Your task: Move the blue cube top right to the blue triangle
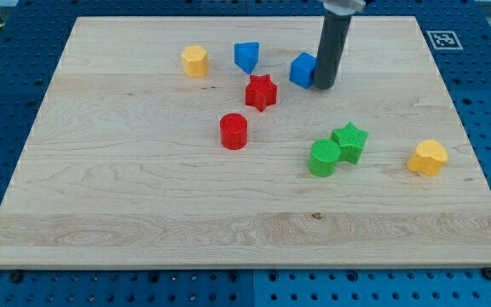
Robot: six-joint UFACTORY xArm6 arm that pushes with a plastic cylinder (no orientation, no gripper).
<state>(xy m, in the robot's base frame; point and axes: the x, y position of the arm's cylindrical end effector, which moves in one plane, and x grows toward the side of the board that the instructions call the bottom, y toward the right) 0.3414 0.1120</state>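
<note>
The blue cube (303,70) lies near the view's top, right of centre. The blue triangle (246,56) lies to its left, a little higher, with a gap between them. My tip (325,85) stands right against the cube's right side, touching or nearly touching it. The dark rod rises from there to the view's top edge.
A red star (261,92) lies just below and between the two blue blocks. A red cylinder (233,131) lies below it. A yellow block (194,61) is left of the triangle. A green cylinder (323,158) and green star (349,141) touch at lower right. A yellow heart-like block (428,158) is far right.
</note>
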